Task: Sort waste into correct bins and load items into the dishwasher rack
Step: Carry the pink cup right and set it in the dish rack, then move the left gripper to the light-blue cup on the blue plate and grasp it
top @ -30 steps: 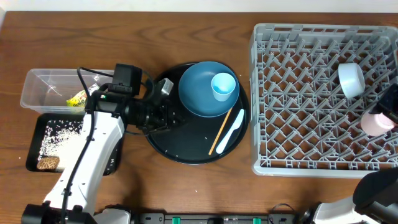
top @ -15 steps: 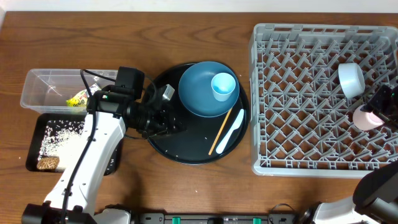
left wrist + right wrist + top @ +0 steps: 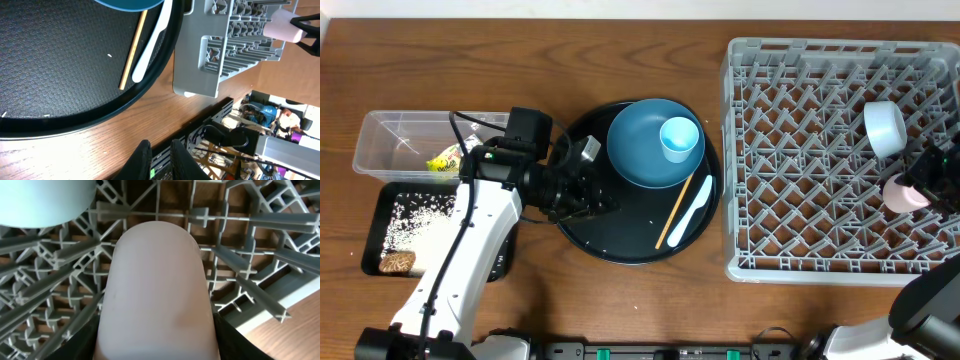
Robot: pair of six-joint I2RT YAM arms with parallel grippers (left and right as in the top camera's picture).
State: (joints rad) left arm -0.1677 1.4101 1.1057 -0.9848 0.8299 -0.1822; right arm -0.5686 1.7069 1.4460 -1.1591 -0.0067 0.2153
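A pink cup [image 3: 157, 295] filled the middle of the view, its rounded end pointing up the picture. The right gripper [image 3: 157, 347] clasped it, dark fingers [image 3: 80, 342] pressed against its sides at the lower edge. Beneath it lay the grey rack [image 3: 250, 245] with its pegs. A white bowl [image 3: 40, 200] showed at top left, and the wooden table [image 3: 295, 330] at lower right.
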